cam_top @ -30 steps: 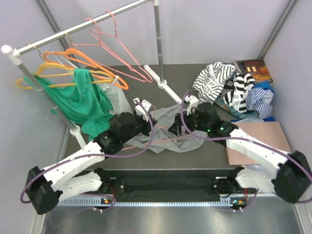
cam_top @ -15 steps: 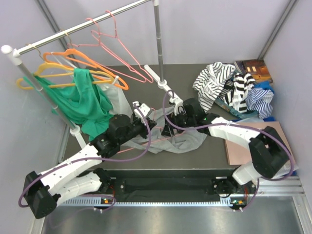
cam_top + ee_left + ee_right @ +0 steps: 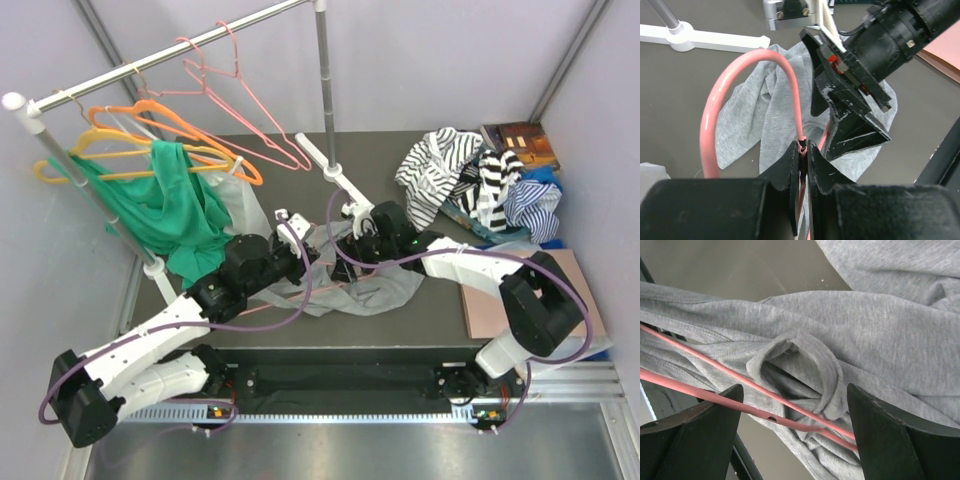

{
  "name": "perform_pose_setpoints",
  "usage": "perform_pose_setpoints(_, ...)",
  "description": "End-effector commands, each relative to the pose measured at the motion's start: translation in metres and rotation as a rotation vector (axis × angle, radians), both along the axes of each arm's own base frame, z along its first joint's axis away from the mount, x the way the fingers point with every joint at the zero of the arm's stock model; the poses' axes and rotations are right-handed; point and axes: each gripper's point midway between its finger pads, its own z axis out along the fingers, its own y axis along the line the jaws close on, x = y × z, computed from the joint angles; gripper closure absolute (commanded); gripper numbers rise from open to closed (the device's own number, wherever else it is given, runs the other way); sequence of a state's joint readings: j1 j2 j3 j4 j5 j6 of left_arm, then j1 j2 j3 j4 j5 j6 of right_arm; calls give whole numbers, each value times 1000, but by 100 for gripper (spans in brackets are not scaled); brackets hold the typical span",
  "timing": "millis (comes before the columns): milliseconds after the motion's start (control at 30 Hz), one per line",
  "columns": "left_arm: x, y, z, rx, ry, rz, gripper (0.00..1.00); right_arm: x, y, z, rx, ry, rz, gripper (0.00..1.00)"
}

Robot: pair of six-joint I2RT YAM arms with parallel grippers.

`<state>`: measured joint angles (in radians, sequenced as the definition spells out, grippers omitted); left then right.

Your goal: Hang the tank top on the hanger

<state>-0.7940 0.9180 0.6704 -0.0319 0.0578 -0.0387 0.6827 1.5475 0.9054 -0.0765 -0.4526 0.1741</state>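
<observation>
Looks like the step of getting the hanger [image 3: 707,115] into the tank top [image 3: 880,340]; not done yet. Pinches the thin pink wire tight in the left gripper [image 3: 802,150], just under the bend of the hook; holds this end of the hanger well above the grey cloth. Finds the tank top crumpled on the dark table [image 3: 390,150] between the two arms, partly under the hanger. Hangs the right gripper [image 3: 795,390] wide open just over a rolled loop of the top; grips nothing there, with two pink wires running across between the fingers and the cloth.

Next, probably needs to close on that loop of cloth only, not on the wire; then to lift it and pull it over one end of the hanger; calls for a small, gentle move, with cloth this soft and floppy.

Cannot see the whole hanger in any view; cannot tell from above which wire goes under the cloth, with both arms in the way; cannot tell whether the loop is a strap or the edge of an arm hole; loses the rest of the top past the edge of the right wrist view.
</observation>
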Motion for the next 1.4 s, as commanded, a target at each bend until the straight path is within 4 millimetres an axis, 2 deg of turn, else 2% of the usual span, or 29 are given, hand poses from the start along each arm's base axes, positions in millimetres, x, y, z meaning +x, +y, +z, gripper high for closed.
perform_pose_setpoints(0, -1, -10, 26, -53, -10, -6, 100, 18, -11, 32, 20, -125, -39, 15)
perform_pose_setpoints(100, 9, -1, 24, -28, -19, 66, 100, 2, -26, 42, 20, -147, -32, 12)
perform_pose_setpoints(233, 7, -2, 20, -20, -10, 54, 100, -12, -52, 65, 37, -186, -64, 9)
perform_pose_setpoints(300, -1, -6, 23, -37, -9, 12, 100, -13, -61, 75, 55, -203, -82, 8)
perform_pose_setpoints(333, -5, -8, 23, -46, -3, -13, 100, -11, -70, 84, 70, -224, -108, 7)
perform_pose_setpoints(433, -17, -10, 30, -83, -9, -67, 100, -2, -82, 102, 107, -257, -157, 7)
perform_pose_setpoints(500, -26, -11, 37, -120, -15, -103, 100, 2, -82, 105, 113, -263, -163, 8)
perform_pose_setpoints(600, -35, -11, 40, -128, -5, -135, 100, 13, -74, 91, 83, -238, -160, 9)
perform_pose_setpoints(733, -46, -14, 37, -123, 47, -182, 100, 22, -51, 64, 38, -217, -106, 11)
perform_pose_setpoints(833, -52, -16, 34, -116, 79, -208, 100, 27, -36, 55, 46, -209, -70, 11)
perform_pose_setpoints(1033, -56, -13, 38, -121, 77, -214, 100, 19, -6, 34, 57, -172, 40, 13)
perform_pose_setpoints(1100, -56, -13, 37, -119, 76, -213, 100, 17, 1, 22, 41, -153, 58, 14)
perform_pose_setpoints(1267, -56, -14, 34, -114, 85, -218, 100, 13, 18, 7, 53, -146, 85, 17)
perform_pose_setpoints(1300, -56, -15, 35, -115, 84, -220, 100, 13, 20, 3, 50, -139, 86, 18)
perform_pose_setpoints(1367, -56, -15, 36, -117, 82, -222, 100, 14, 25, 3, 64, -144, 89, 28)
